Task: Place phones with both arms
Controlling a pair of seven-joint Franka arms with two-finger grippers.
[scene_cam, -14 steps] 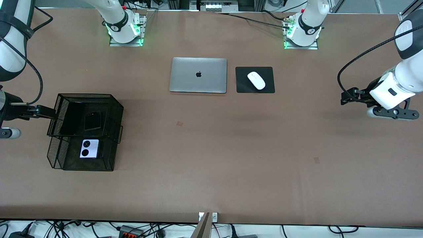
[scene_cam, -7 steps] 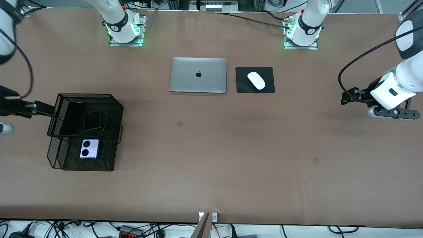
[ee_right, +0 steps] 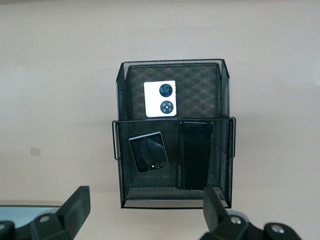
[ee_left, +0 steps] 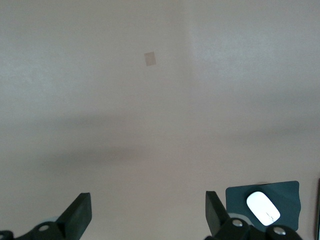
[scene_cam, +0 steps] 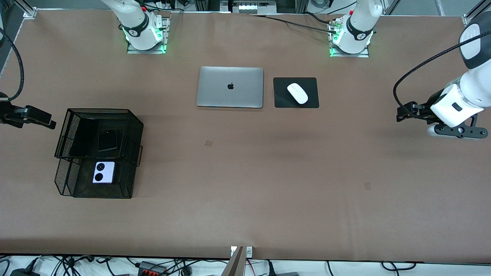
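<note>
The right gripper [scene_cam: 48, 124] hangs with its fingers spread wide and nothing between them, above the desk [scene_cam: 245, 184] at the right arm's end, just beside the upper tier of a black wire rack [scene_cam: 99, 153]. In the right wrist view those two fingers [ee_right: 75, 207] stand far apart with the rack [ee_right: 172, 135] showing between them.

The rack has two tiers and sits near that same end of the desk. On its upper tier, farther from the front camera, lie the long black phone [scene_cam: 82, 137] and the small black phone [scene_cam: 107, 140], side by side, the long one closer to the desk's end edge. On the lower tier, nearer the front camera, lies the lilac phone [scene_cam: 103, 172], flat, its two black circles facing up. The right wrist view shows all three: the lilac phone [ee_right: 160, 99], the small black phone [ee_right: 148, 152] and the long black phone [ee_right: 194, 154].

Toward the middle of the desk's base-side edge lies a closed silver laptop [scene_cam: 230, 87]. Just beside it, toward the left arm's end, a white mouse [scene_cam: 297, 93] rests on a black mouse pad [scene_cam: 282, 100].

The left gripper [scene_cam: 402, 114] waits above bare desk at the left arm's end, fingers wide and empty. In the left wrist view its fingers [ee_left: 80, 215] are spread apart, with the mouse [ee_left: 263, 208] and pad [ee_left: 290, 192] showing by one of them.
</note>
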